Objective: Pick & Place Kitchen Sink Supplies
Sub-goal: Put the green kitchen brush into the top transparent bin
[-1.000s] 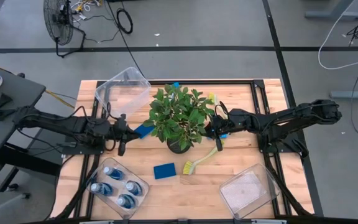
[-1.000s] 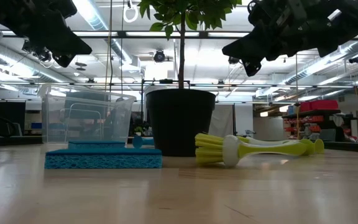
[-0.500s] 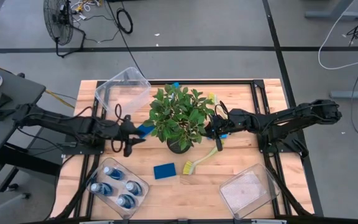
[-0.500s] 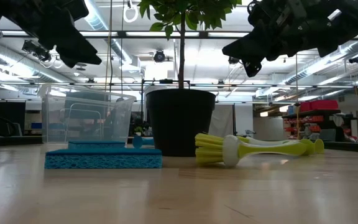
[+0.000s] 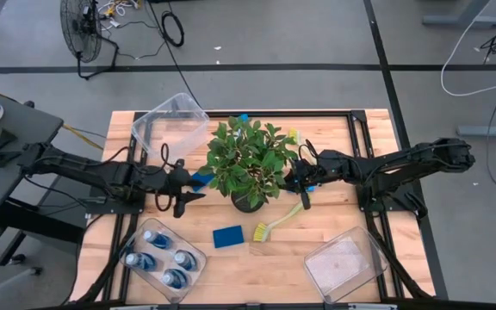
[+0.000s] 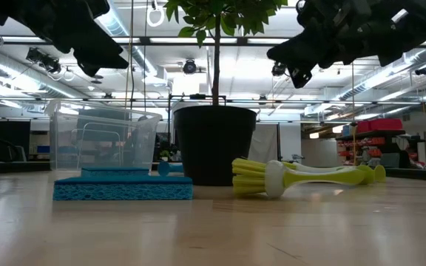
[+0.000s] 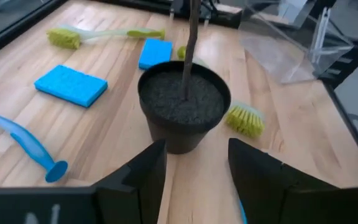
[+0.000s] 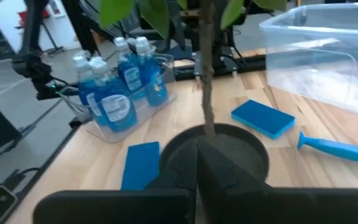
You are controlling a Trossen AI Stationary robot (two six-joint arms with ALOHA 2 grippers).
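**Wooden tabletop with a potted plant flanked by two robot arms**

Pale wooden tabletop (image 5: 231, 258) seen from above, with a leafy potted plant (image 5: 248, 159) near its middle. On the plant's left, the left end effector (image 5: 182, 191) hovers above the wood, its two dark fingers (image 7: 143, 171) spread apart with nothing between them. On the plant's right, the right end effector (image 5: 296, 179) hangs close to the leaves with its fingers pressed together, empty.

Four small blue bottles (image 5: 162, 258) with pale caps stand in a clear bin (image 5: 192, 268) at the front left corner. One flat blue sponge (image 5: 227, 236) lies on bare wood in front of the pot, and another blue sponge (image 5: 200, 180) sits just left of the plant, near the left end effector. A yellow-green dish brush (image 5: 275, 223) lies right of the front sponge (bristle head toward the tabletop's front). Another yellow-green brush (image 7: 98, 35) lies behind the plant.

An empty clear bin (image 5: 170, 125) sits at the back left, a third clear bin (image 5: 344, 263) at the front right.
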